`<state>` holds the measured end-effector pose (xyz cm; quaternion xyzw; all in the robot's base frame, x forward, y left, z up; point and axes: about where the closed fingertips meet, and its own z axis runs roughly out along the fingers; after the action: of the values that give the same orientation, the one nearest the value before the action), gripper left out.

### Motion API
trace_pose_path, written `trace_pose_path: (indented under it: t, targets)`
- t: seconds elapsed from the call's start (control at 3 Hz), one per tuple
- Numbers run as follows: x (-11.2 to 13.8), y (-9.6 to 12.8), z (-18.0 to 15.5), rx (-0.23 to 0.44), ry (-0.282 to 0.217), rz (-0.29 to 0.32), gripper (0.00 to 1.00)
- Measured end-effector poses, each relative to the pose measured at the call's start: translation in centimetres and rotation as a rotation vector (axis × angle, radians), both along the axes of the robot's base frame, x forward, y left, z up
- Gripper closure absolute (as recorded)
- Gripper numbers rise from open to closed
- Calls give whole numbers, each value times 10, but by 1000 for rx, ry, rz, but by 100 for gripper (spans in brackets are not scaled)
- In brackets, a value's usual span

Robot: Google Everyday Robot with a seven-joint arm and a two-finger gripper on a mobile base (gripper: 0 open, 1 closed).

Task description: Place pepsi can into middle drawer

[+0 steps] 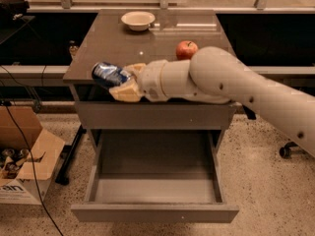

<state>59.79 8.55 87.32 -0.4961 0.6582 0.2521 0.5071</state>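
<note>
My gripper (122, 82) is shut on the pepsi can (109, 74), a blue can held on its side between the tan fingers. It hangs over the front left edge of the cabinet top (147, 38), above the closed upper drawer front (152, 116). The middle drawer (155, 213) is pulled fully open below, grey and bare inside. My white arm reaches in from the right across the cabinet's front.
A red apple (186, 49) and a white bowl (138, 20) sit on the cabinet top. An open cardboard box (22, 171) with cables stands on the floor at the left. A chair caster (285, 151) shows at the right.
</note>
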Motion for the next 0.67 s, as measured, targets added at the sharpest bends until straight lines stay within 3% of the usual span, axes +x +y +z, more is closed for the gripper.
trace_pose_path:
  t: [0.33,0.67]
  targets:
    - [-80,4,-32,13,45,105,100]
    - [-117,-33,-79,52,129,92,100]
